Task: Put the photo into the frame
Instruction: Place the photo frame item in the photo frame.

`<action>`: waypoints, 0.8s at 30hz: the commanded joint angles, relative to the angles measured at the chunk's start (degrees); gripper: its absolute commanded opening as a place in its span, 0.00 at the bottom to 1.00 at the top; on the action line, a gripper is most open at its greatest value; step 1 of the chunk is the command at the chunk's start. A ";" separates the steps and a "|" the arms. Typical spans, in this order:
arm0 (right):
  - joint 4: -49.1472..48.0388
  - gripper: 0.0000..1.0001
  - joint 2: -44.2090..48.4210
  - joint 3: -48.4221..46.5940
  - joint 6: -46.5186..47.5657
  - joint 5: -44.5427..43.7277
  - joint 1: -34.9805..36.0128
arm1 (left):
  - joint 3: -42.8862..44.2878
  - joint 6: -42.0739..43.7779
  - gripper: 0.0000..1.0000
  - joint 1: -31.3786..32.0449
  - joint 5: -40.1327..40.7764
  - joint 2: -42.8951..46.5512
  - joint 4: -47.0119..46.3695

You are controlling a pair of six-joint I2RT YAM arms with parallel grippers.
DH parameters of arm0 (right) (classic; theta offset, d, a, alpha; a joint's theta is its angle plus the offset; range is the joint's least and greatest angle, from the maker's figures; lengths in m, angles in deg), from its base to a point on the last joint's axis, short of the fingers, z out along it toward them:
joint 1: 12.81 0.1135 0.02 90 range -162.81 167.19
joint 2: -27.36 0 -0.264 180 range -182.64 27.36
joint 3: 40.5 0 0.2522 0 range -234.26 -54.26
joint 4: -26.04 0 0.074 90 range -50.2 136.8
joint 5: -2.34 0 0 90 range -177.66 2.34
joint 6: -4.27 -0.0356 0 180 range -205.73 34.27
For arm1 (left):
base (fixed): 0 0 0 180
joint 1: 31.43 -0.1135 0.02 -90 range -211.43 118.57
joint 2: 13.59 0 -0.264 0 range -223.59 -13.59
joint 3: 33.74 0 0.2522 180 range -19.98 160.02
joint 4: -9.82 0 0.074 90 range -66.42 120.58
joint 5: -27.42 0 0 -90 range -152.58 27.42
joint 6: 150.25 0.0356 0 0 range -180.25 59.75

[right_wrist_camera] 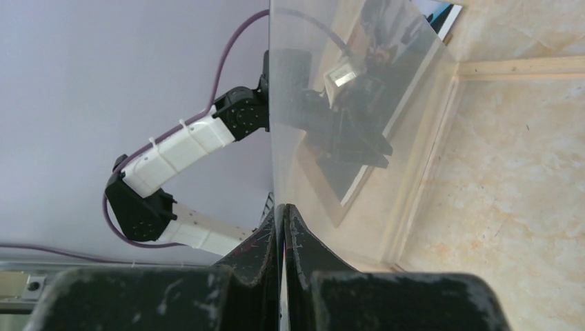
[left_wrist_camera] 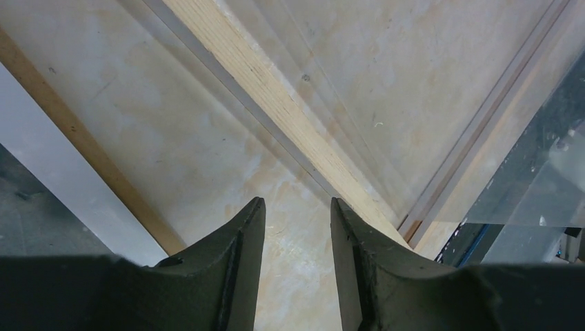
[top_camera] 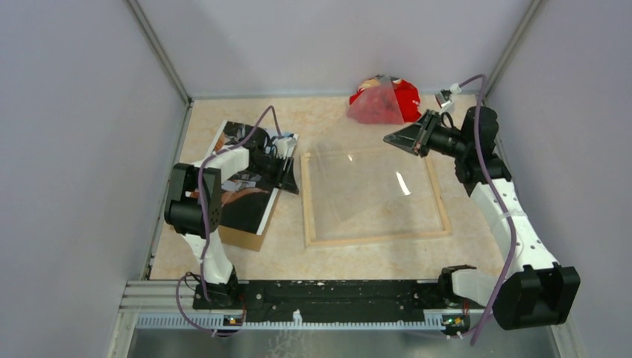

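— Beige marbled worktop (top_camera: 358,257), grey walls. First entry?
— We list the photo (top_camera: 242,190): face up on the brown backing board (top_camera: 242,239), just left of the frame (top_camera: 376,237), long axis near-to-far. The left gripper (left_wrist_camera: 295,203) is nearest, jaws partly open and empty, over the gap between the two.
— And the right gripper (right_wrist_camera: 281,210)?
— Jaws closed on the clear pane (top_camera: 365,186), lifting its far right corner above the frame.

frame (top_camera: 376,237): pale raw wood, matt, visible grain | clear pane (top_camera: 358,186): glossy, transparent | table (top_camera: 328,119): smooth, beige mottled
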 commanded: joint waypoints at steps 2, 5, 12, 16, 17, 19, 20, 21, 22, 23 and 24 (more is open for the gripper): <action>-8.28 0.00 2.00 0.77 -5.12 0.91 0.33 | -1.67 -1.25 0.42 0.22 -2.10 -0.47 -2.50; -12.10 0.00 2.06 2.74 -9.11 0.83 0.28 | -1.75 -1.85 0.37 0.22 -2.58 -1.23 -3.14; -13.40 0.00 1.55 3.02 -10.04 0.65 0.40 | -1.69 -2.11 0.32 0.22 -2.73 -1.98 -3.58; -13.69 0.00 1.11 2.87 -10.51 0.48 1.32 | -1.52 -3.14 0.33 0.22 -2.43 -2.36 -4.20; -13.59 0.00 1.02 2.85 -10.47 0.45 1.52 | -1.50 -3.38 0.33 0.22 -2.46 -2.49 -4.36; -13.23 0.00 1.08 2.77 -10.39 0.44 1.83 | -1.48 -3.75 0.36 0.31 -2.14 -2.57 -4.52; -12.97 0.00 1.16 2.81 -10.33 0.45 1.89 | -1.47 -3.84 0.37 0.35 -1.95 -2.59 -4.60; -12.56 0.00 1.32 2.84 -10.22 0.40 1.91 | -1.55 -3.81 0.39 0.39 -1.80 -2.52 -4.60; -12.00 0.00 1.54 2.74 -9.94 0.36 1.91 | -1.57 -3.76 0.40 0.47 -1.53 -2.55 -4.68; -11.32 0.00 1.65 2.71 -9.58 0.32 1.91 | -1.56 -3.66 0.40 0.56 -1.32 -2.59 -4.66; -10.81 0.00 1.82 2.77 -9.30 0.22 1.91 | -1.50 -3.53 0.40 0.57 -1.15 -2.65 -4.61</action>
